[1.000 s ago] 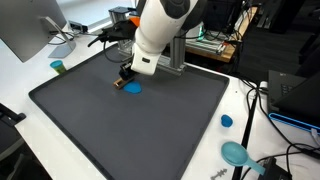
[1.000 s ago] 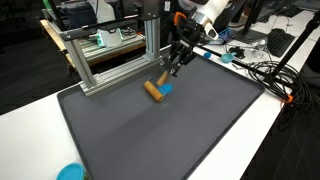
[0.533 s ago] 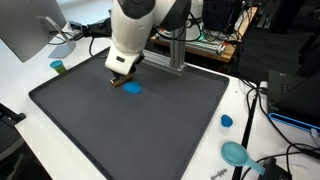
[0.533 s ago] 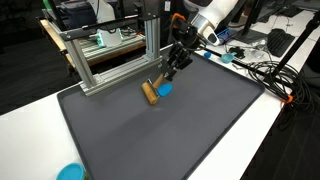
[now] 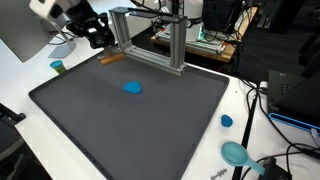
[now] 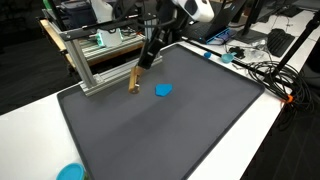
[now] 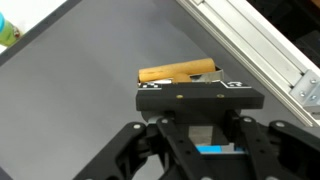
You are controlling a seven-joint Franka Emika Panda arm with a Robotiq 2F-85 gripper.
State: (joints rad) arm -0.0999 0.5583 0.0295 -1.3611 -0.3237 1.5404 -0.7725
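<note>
Wrist view: hand (image 7: 198, 90) clamped on tan wooden dowel (image 7: 180, 72), smooth short cyl., held crosswise.

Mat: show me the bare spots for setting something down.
Bare: the near half of the mat, and the stretch from the disc to the edge by the cap. Crowded: the far corner, where the gripper holds a stick beside the frame.

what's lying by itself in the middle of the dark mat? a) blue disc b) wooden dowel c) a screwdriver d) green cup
a: the blue disc lies alone on the dark mat, while the wooden dowel is off by the aluminium frame, in the gripper's jaws.
</note>
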